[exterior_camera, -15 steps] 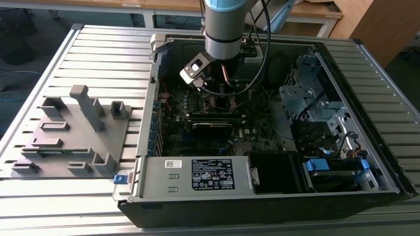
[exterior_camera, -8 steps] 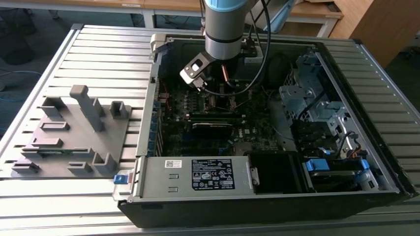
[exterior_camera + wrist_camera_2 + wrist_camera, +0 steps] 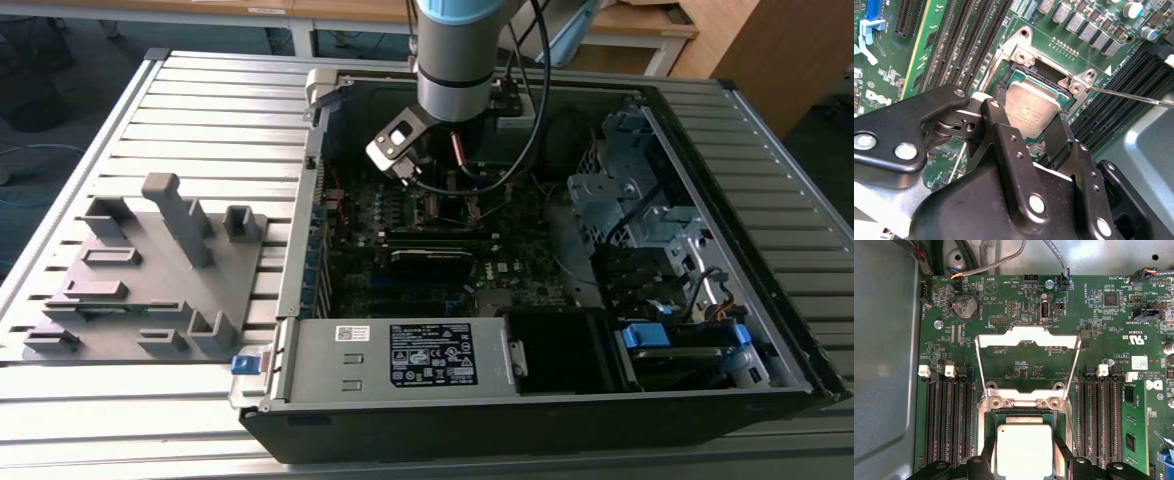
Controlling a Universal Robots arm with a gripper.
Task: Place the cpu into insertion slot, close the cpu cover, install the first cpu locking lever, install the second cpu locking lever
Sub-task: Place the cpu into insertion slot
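Pale silvery metal marks the face of the cpu (image 3: 1031, 112), which sits between the two black fingers (image 3: 999, 130) of the gripper (image 3: 1024, 119); in the first wrist view the same chip (image 3: 1024, 447) is flanked by the gripper (image 3: 1025, 462) on two opposite edges. The fingers are spread only to the chip's width and appear to pinch it by those edges. The insertion slot (image 3: 1041, 72) lies directly under and just beyond the fingertips, its dark interior and silvery rim showing past the chip's far edge. The cpu looks squared to the slot and down in it or just over it; full seating cannot be judged. Beyond the fingertips, the cpu cover (image 3: 1004, 340) stands swung open, a thin metal frame with board circuitry visible through its cut-out, hinged at the slot edge away from the fingers. A thin locking lever (image 3: 1134, 95) juts free, outward from the slot corner beside one finger, not latched. Memory slots (image 3: 946, 425) run well outside both fingers. In the exterior view the arm (image 3: 461, 60) reaches down into the open computer case (image 3: 534, 400). Progress, as judged: placement is under way or nearly complete; closing the cover and both levers are not yet done.
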